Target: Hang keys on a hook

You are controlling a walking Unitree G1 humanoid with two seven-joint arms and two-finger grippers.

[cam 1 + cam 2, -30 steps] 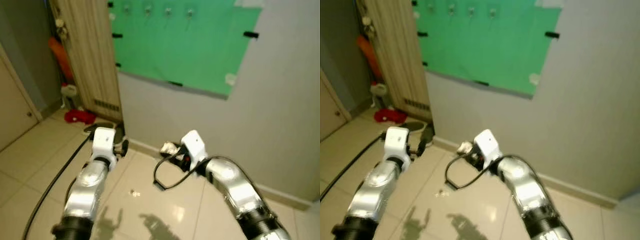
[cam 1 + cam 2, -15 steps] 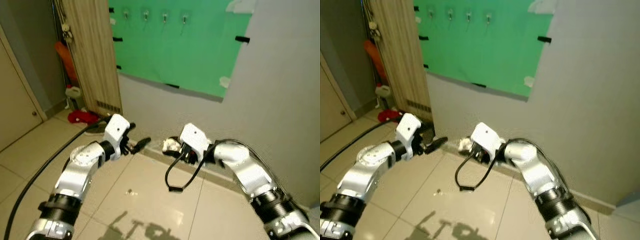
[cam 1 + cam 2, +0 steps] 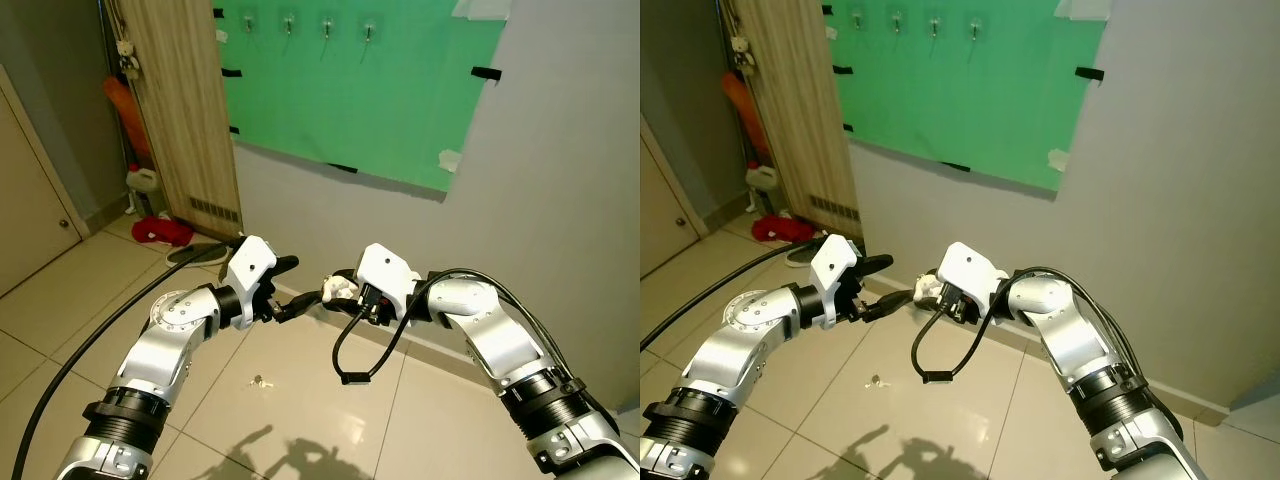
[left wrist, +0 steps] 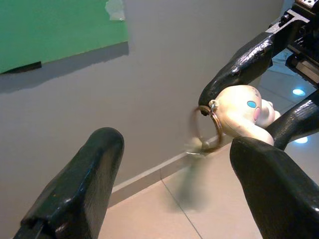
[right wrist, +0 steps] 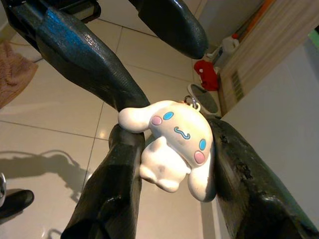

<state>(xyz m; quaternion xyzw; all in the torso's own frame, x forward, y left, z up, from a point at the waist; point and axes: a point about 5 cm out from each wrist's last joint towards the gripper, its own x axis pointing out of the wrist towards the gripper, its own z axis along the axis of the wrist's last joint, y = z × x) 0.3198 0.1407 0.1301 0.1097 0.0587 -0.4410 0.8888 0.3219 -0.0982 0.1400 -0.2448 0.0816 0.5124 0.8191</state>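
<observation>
Keys [image 4: 204, 142]: blurred ring and metal bits hanging from the white figurine charm [image 5: 172, 144], swinging free, so not sharply resolved. Charm clamped between the two black fingers of the right gripper [image 3: 343, 290], pinched at the body with the face outward; ring left exposed beyond the fingertips, probably so that it remains free to take.

Left gripper [image 3: 283, 283]: fingers spread wide, one above and one below the level of the charm, tips just beside the right gripper's tips. Lower fingertip near or touching the charm; contact cannot be confirmed. In the left wrist view, ring and charm seen between the two open fingers [image 4: 82, 189], slightly ahead of them. Judged step: handover from right to left, with the ring as the likely grasp point.

Both arms raised in front of the body at mid height, well below the target. Loose black cable [image 3: 352, 355] looping down beneath the right wrist.

Hooks [image 3: 326, 24]: row of four on the green board [image 3: 380, 90] taped to the grey wall, well above and beyond both grippers. Hanging not yet begun.

Tiled floor [image 3: 300, 400] under the grippers; small object [image 3: 261, 381] lying on it, too small to identify. Risk, as a judgement: swinging ring may slip past closing fingers.
</observation>
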